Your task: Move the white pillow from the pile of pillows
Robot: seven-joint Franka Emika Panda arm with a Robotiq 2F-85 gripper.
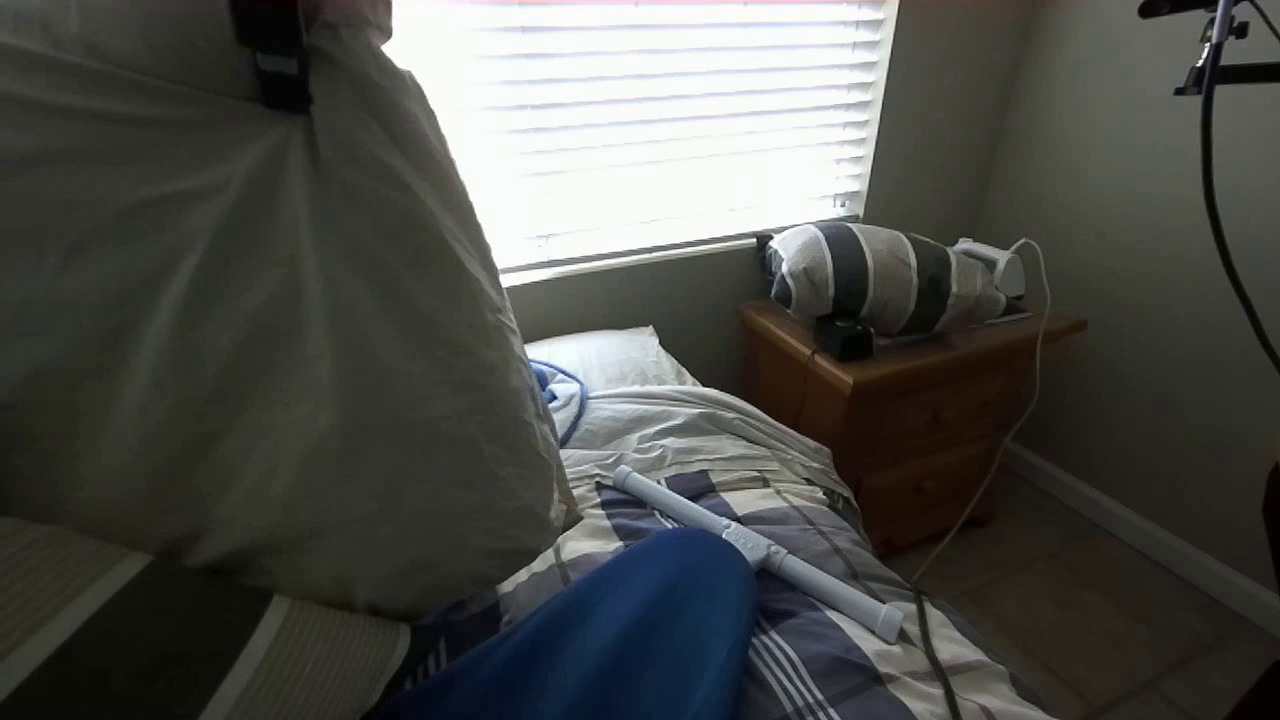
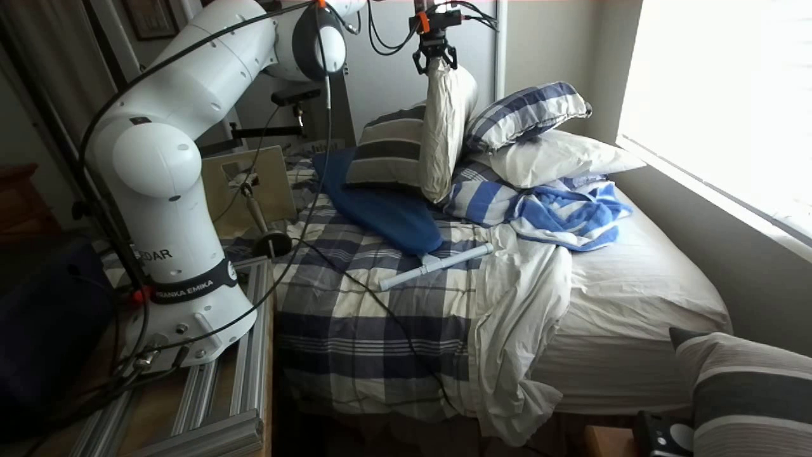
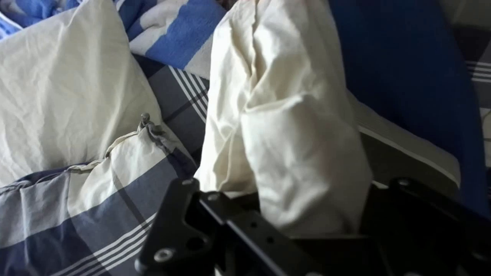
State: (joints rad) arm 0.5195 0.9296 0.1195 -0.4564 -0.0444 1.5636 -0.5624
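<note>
Exterior view, hand gripping white pillow, gray-striped pillow just beside, blue ironing board near

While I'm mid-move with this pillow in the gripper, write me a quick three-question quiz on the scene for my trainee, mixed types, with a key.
1. Multiple choice: what does the gripper hold?
a) a towel
b) a white pillow
c) nothing

2. True or false: the board on the bed is red.

3. Short answer: in an exterior view, what lies directly on top of the other white pillow?

Key
1: b
2: False; it is blue.
3: The plaid pillow.
</note>
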